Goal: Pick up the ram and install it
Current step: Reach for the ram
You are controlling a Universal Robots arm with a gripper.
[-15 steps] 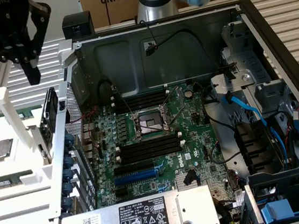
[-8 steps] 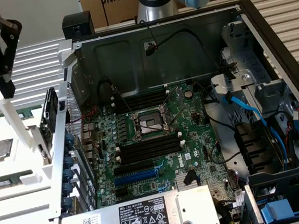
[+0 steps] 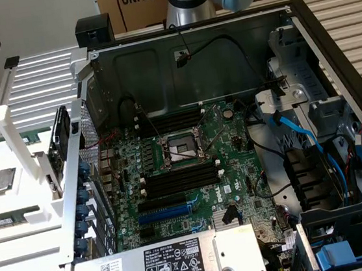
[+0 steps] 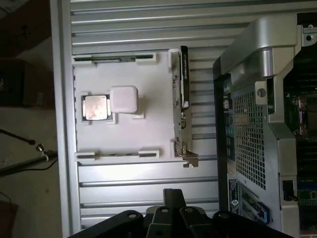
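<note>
The ram lies in the white holder beside the computer case, ungrasped; gripper state indiscernible. Probably light, stiff, fragile: best held by its long edges.

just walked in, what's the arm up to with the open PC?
The gripper hangs over the white plastic parts tray beside the open computer case, holding nothing that shows. A long thin dark-green RAM stick lies in a tray holder, untouched; the square silver processor chip sits nearby. The long black motherboard slots look empty, so no RAM is installed.
</note>
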